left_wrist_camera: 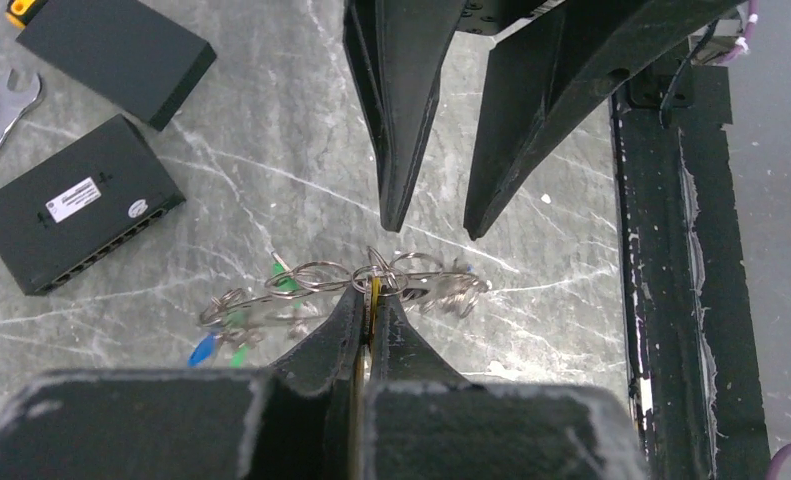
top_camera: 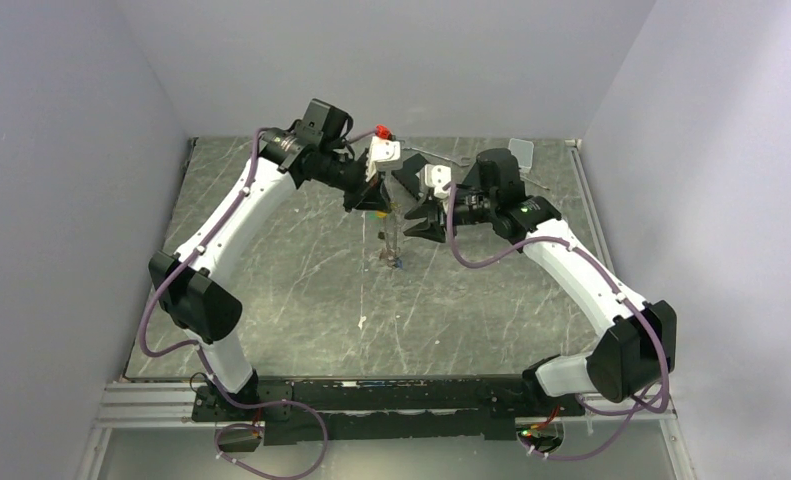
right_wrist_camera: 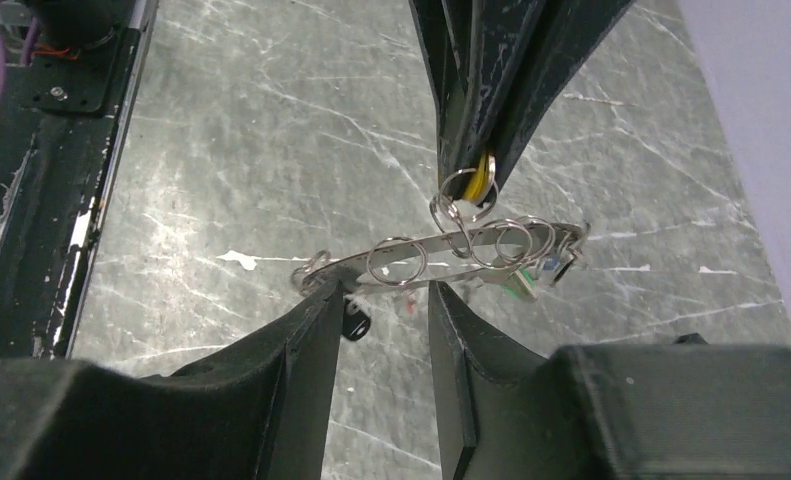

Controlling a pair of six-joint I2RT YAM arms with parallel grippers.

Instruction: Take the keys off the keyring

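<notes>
Above the middle of the counter (top_camera: 271, 300), between the two arms, the keyring (right_wrist_camera: 441, 243) hangs clear of the surface. The left gripper (left_wrist_camera: 373, 290) is closed on the yellow-headed key (right_wrist_camera: 483, 178) and carries the whole bundle by it. The keyring runs sideways just below its fingertips, with several small split rings threaded along it. The right gripper (right_wrist_camera: 381, 295) is open, with both jaws standing on the same side of the keyring's span. Whether either jaw touches the wire cannot be determined. A green-headed key (left_wrist_camera: 287, 282) and a blue-headed key (left_wrist_camera: 203, 350) dangle from the keyring, to the left of the closed gripper in the left wrist view.

Step in hand, as judged: separation of the first key. One gripper secures the key, and the other is positioned to take the keyring but has not yet gripped it.

The next move calls for:
- Closing the right gripper on the keyring wire itself, not on a split ring or a key blade.
- Holding the yellow-headed key firmly while the two grippers work its split ring along the wire toward the opening.

The opening of the keyring is not visible in any view. The wire is thin and may slip between the jaws.
</notes>
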